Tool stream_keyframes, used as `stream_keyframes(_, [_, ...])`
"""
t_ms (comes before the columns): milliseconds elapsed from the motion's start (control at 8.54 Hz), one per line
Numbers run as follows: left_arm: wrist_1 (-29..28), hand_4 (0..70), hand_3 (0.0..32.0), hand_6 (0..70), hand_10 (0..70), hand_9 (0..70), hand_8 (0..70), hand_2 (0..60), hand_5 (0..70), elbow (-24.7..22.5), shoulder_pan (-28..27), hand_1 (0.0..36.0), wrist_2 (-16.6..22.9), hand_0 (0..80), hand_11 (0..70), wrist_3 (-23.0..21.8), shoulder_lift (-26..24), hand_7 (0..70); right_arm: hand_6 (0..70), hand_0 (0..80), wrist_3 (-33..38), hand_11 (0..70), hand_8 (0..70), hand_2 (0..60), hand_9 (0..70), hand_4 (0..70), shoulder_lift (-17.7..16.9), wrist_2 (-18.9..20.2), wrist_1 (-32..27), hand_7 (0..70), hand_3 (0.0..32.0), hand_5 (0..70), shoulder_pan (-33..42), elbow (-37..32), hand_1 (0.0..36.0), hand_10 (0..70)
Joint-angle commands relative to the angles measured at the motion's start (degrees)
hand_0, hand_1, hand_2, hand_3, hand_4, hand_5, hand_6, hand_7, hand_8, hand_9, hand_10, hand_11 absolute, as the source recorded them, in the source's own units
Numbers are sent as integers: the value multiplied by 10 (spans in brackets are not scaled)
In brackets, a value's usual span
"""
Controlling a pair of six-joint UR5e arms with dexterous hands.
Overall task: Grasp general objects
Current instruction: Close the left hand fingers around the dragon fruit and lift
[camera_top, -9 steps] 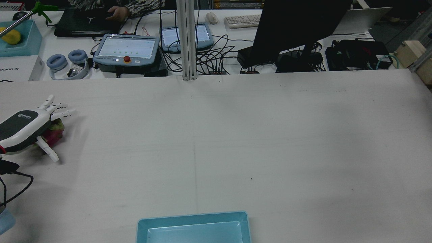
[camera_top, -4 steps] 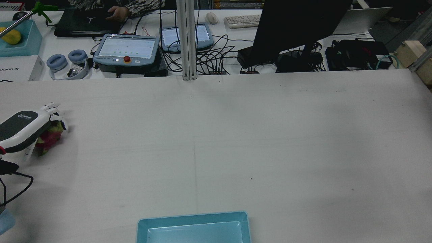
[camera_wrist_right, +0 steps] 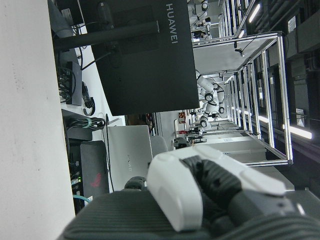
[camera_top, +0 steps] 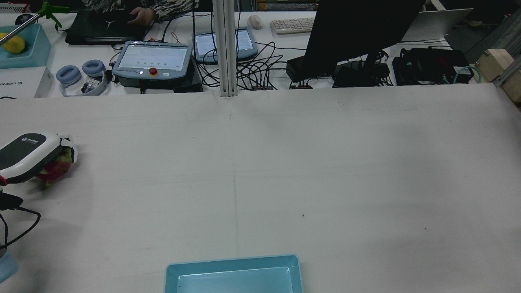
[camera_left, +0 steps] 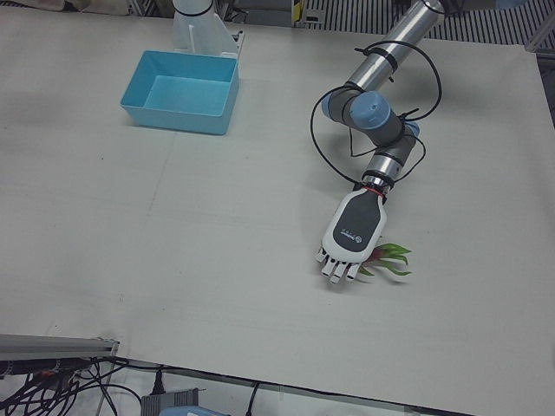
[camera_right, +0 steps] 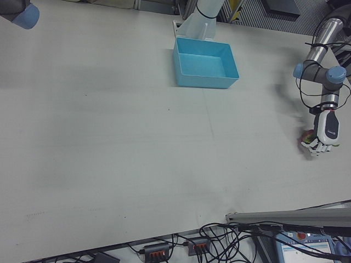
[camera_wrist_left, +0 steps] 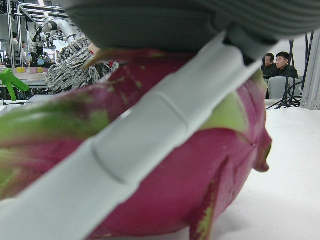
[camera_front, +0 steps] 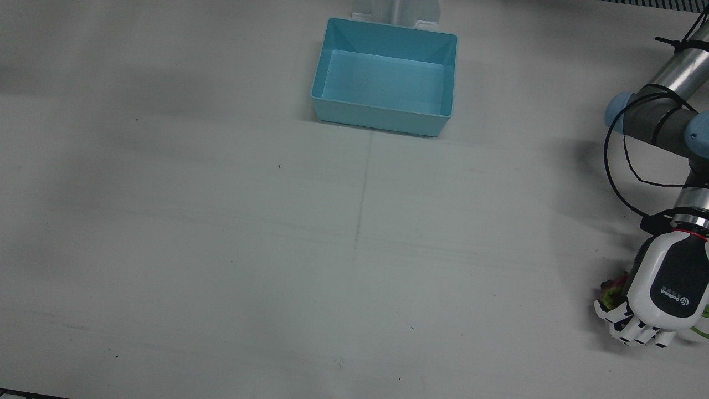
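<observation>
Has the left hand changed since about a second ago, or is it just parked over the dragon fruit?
Yes. Against the table in the rear view, the left hand sits in much the same spot, but its spread fingers have curled down around the dragon fruit.

Front view looks straight down, rear view obliquely forward; both share the blue bin [camera_front: 384,77].

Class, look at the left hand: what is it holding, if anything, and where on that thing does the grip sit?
The left hand holds the dragon fruit; its fingers wrap over the red body, leaving the green leaf tips free.
</observation>
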State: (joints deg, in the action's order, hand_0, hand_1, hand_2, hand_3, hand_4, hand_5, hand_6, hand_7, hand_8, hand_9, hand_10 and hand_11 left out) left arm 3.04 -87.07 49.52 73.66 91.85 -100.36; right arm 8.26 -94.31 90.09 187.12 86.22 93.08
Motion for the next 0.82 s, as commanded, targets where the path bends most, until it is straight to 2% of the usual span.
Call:
stream_keyframes(0, [-10,403,0,700,700,700,700,600,700,-6,3,360,0,800,700,0,1,700,0,0,0,0,0,0,0,0,0,0,0,0,0,0,0,0,0,0])
stream_keyframes(117, [-9,356,0,700,700,700,700,600,700,-27,6,360,2,800,700,-4,1,700,0,0,0,0,0,0,0,0,0,0,0,0,0,0,0,0,0,0])
stream_keyframes(234, [25,439,0,700,700,700,700,600,700,-81,9,360,4,800,700,-6,6,700,0,0,0,0,0,0,0,0,0,0,0,0,0,0,0,0,0,0])
stream_keyframes(351, [57,689,0,700,700,700,700,600,700,-137,9,360,8,800,700,-7,14,700,0,0,0,0,0,0,0,0,0,0,0,0,0,0,0,0,0,0])
stream_keyframes(468, [76,700,0,700,700,700,700,600,700,-175,9,360,50,800,700,-24,13,700,0,0,0,0,0,0,0,0,0,0,0,0,0,0,0,0,0,0])
stream_keyframes(586, [77,700,0,700,700,700,700,600,700,-180,13,360,130,800,700,-86,8,700,0,0,0,0,0,0,0,0,0,0,0,0,0,0,0,0,0,0])
stream_keyframes(703, [67,700,0,700,700,700,700,600,700,-183,24,360,179,800,700,-140,5,700,0,0,0,0,0,0,0,0,0,-1,0,0,0,0,0,0,0,0])
